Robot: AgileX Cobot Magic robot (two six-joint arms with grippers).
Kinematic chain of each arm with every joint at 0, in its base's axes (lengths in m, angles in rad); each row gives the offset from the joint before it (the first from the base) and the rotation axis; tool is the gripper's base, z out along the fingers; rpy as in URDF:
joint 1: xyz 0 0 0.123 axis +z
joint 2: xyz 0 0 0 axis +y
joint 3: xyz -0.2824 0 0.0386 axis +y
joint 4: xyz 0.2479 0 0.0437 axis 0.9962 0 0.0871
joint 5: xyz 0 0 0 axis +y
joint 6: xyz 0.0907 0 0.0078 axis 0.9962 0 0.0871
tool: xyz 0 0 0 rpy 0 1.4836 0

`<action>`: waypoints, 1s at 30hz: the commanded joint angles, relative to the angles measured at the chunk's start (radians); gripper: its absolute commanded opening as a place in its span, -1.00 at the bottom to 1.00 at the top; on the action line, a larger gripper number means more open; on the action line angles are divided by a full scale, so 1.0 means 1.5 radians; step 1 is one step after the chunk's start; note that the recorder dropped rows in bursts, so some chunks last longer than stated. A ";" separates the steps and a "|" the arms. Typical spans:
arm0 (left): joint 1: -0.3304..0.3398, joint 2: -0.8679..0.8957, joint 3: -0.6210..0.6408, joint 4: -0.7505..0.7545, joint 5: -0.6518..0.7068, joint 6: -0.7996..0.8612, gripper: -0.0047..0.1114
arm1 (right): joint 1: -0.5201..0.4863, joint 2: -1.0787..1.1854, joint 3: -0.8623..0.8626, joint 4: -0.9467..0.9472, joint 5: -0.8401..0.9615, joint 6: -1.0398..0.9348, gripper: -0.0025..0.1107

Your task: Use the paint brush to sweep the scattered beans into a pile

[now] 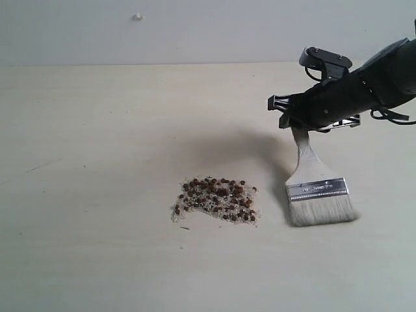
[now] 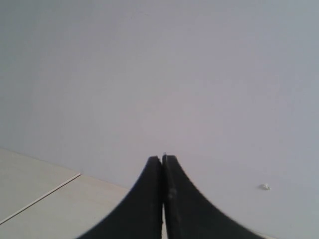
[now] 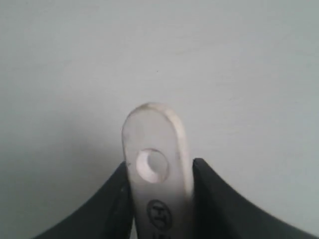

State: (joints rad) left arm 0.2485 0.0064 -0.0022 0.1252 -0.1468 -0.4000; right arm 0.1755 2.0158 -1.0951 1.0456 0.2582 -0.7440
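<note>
Right of the beans [image 1: 217, 199], paint brush [image 1: 320, 195] stands bristles-down, handle up inside right pincer [image 3: 158, 174]; clamped or slack, can't tell.

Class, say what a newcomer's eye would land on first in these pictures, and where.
The dark pile of beans stands out on the pale table, near the middle of the exterior view. Right of it, the brush stands on its bristles, its handle gripped by the right gripper.
</note>
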 commanded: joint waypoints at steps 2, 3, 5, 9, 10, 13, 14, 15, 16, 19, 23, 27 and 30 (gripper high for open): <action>0.002 -0.004 0.001 -0.004 0.002 0.003 -0.92 | -0.001 -0.003 0.001 -0.005 -0.060 0.010 -0.26; 0.002 -0.004 0.001 -0.004 0.002 0.003 -0.92 | -0.001 -0.004 0.001 -0.005 -0.071 0.010 -0.26; 0.002 -0.004 0.001 -0.004 0.002 0.003 -0.92 | -0.001 -0.012 0.001 -0.012 -0.090 0.009 -0.26; 0.002 -0.004 0.001 -0.004 0.002 0.003 -0.92 | -0.008 -0.048 0.008 -0.023 -0.089 0.015 -0.33; 0.002 -0.004 0.001 -0.004 0.002 0.003 -0.92 | -0.010 -0.063 0.018 -0.023 -0.094 0.015 -0.41; 0.002 -0.004 0.001 -0.004 0.002 0.003 -0.92 | -0.010 -0.135 0.085 -0.020 -0.172 0.015 -0.82; 0.002 -0.004 0.001 -0.004 0.002 0.003 -0.92 | -0.010 -0.167 0.120 -0.020 -0.209 0.015 -0.96; 0.002 -0.004 0.001 -0.004 0.002 0.003 -0.92 | -0.010 -0.202 0.158 -0.020 -0.250 0.017 -0.96; 0.002 -0.004 0.001 -0.004 0.002 0.003 -0.92 | -0.009 -0.239 0.191 -0.020 -0.281 0.017 -0.96; 0.002 -0.004 0.001 -0.004 0.002 0.003 -0.92 | -0.009 -0.352 0.314 -0.032 -0.358 0.014 -0.96; 0.002 -0.004 0.001 -0.004 0.002 0.003 -0.92 | -0.009 -0.527 0.444 -0.040 -0.358 0.014 -0.96; 0.002 -0.004 0.001 -0.004 0.002 0.003 -0.92 | -0.009 -0.710 0.534 -0.055 -0.247 0.006 -0.96; 0.002 -0.004 0.001 -0.004 0.002 0.003 -0.92 | -0.009 -0.837 0.576 -0.056 -0.151 0.006 -0.96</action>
State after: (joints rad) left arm 0.2485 0.0064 -0.0022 0.1252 -0.1468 -0.4000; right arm 0.1655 0.9068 -0.2831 0.9843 -0.0890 -0.7260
